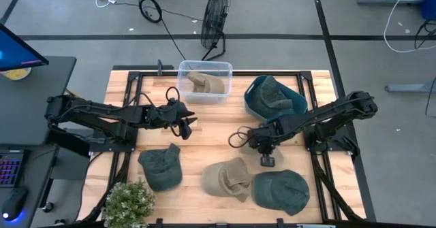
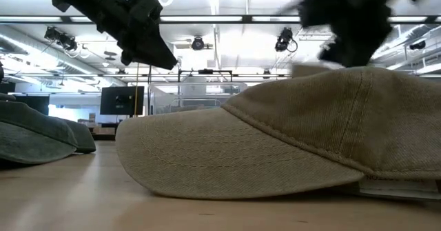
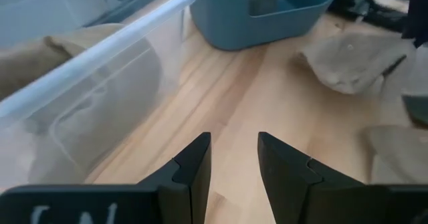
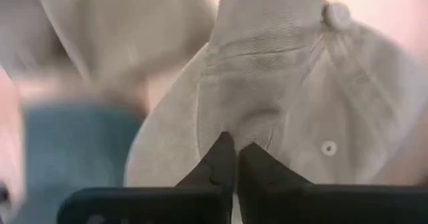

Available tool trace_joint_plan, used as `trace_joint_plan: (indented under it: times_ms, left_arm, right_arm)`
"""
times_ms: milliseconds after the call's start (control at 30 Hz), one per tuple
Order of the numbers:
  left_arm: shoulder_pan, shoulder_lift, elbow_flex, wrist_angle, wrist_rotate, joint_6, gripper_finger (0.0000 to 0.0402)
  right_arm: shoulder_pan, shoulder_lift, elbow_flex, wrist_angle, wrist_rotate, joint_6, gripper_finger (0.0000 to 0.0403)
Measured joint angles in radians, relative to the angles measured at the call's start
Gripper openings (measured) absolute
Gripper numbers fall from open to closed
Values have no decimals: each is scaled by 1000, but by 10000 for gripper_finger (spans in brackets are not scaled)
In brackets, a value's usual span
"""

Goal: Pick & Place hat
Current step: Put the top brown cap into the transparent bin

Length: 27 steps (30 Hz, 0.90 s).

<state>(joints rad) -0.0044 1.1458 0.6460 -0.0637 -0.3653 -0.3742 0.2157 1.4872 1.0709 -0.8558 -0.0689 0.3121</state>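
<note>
A khaki hat [image 1: 228,179] lies on the table's near middle on its brim and crown, and it fills the low view [image 2: 275,148]. My right gripper [image 1: 266,160] hangs just above its right side, shut and holding another khaki hat. The right wrist view shows this other hat held in the shut fingers [image 4: 234,150]. In the low view the right gripper [image 2: 341,31] is clear of the crown of the hat on the table. My left gripper [image 1: 182,122] hovers open near the clear bin [image 1: 204,82], its fingers [image 3: 234,144] over bare wood.
Two green hats [image 1: 161,168] [image 1: 281,190] lie on either side of the khaki one. The clear bin holds another khaki hat [image 1: 204,84]. A blue bin [image 1: 255,105] holds a green hat [image 1: 274,92]. A potted plant [image 1: 126,202] stands at the near left corner.
</note>
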Motion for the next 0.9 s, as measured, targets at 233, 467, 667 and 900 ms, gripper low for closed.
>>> trace_joint_plan:
  times_ms: [233,467,667,900]
  left_arm:
    - [-3,0,0,55,39,-27,126]
    - [-48,0,0,84,49,18,126]
    - [-72,0,0,185,49,13,126]
    - [-47,0,0,318,49,-34,126]
  right_arm:
    - [-37,0,93,268,188,124,7]
    - [-88,0,94,444,283,-3,5]
    - [-128,0,94,518,451,-85,4]
    - [-137,0,94,715,480,-238,4]
